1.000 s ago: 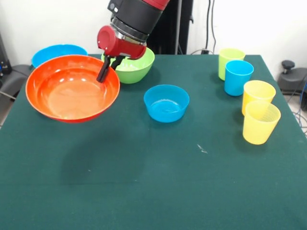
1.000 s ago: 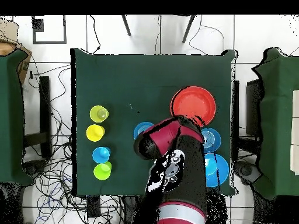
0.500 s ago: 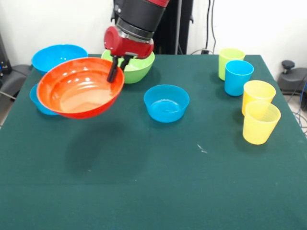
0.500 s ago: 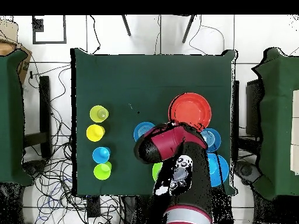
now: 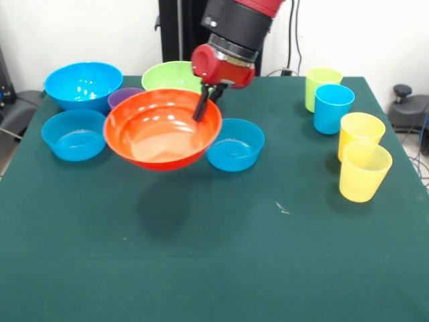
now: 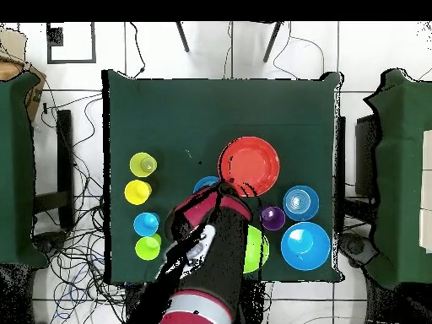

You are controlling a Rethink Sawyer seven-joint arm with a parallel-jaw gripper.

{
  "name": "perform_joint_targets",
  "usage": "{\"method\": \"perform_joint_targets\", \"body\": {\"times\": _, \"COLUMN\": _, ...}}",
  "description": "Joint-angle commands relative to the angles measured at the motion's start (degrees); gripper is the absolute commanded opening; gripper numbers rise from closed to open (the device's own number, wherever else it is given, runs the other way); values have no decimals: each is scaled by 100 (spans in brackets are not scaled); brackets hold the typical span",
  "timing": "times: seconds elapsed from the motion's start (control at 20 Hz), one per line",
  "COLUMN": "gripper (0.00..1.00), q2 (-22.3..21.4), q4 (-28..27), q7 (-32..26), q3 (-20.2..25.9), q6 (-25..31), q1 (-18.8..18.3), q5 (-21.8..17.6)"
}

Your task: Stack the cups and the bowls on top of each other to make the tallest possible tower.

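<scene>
End effector (image 5: pixel 203 107) clamped on orange bowl (image 5: pixel 163 130) rim, above green table (image 5: pixel 221 255).

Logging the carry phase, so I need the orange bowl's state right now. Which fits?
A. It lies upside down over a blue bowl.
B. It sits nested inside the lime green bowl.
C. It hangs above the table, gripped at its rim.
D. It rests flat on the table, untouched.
C: the gripper pinches the rim of the orange bowl, which hangs upright above its shadow on the table.
</scene>
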Motion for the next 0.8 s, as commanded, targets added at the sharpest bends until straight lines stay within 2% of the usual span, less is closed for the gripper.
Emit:
{"method": "perform_joint_targets", "body": {"times": 0.05, "gripper": 0, "q2": 537, "q4": -332, "q7": 1309, "q3": -499, "q6": -460, "q1": 376, "q5": 130}}
{"method": "perform_joint_targets", "body": {"times": 0.8, "gripper": 0, "q2": 702, "q4": -458, "q7": 1533, "q3": -805, "q6": -597, "q1": 610, "q5": 80}}
